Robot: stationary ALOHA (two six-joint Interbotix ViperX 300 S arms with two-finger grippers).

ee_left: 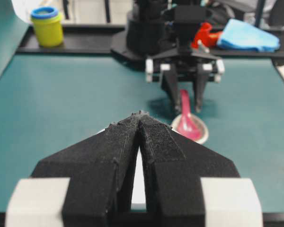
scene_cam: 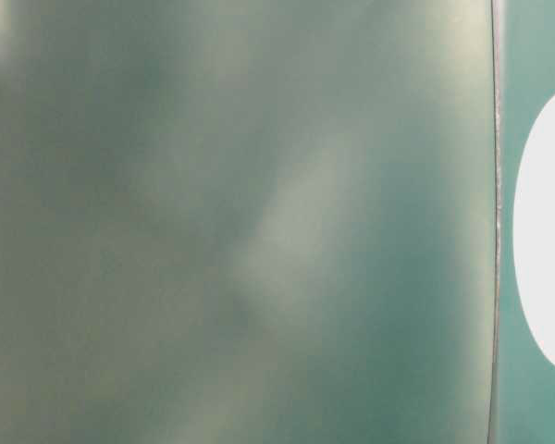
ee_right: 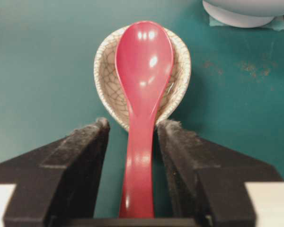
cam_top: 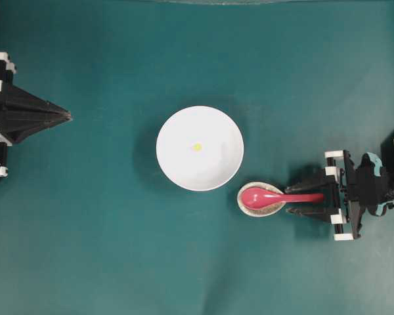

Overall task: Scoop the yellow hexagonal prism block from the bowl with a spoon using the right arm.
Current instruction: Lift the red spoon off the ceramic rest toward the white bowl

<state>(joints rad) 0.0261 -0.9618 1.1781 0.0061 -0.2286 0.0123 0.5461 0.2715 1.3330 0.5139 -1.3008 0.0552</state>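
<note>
The white bowl (cam_top: 174, 128) sits mid-table with the tiny yellow block (cam_top: 197, 147) lying in its middle. The red-pink spoon (cam_top: 269, 196) rests with its scoop in the speckled spoon rest (cam_top: 249, 207), just right of the bowl. My right gripper (cam_top: 292, 199) is open and straddles the spoon's handle. In the right wrist view the handle (ee_right: 141, 161) runs between the fingers (ee_right: 83, 146) with a gap on each side. My left gripper (cam_top: 67, 117) is shut and empty at the far left, pointing at the bowl. Its tips (ee_left: 141, 114) are closed.
The table-level view is a blur with a white oval (scene_cam: 550, 231) at its right edge. Beyond the table's far edge in the left wrist view stand a yellow tub with a blue lid (ee_left: 47, 26) and a blue cloth (ee_left: 248, 35).
</note>
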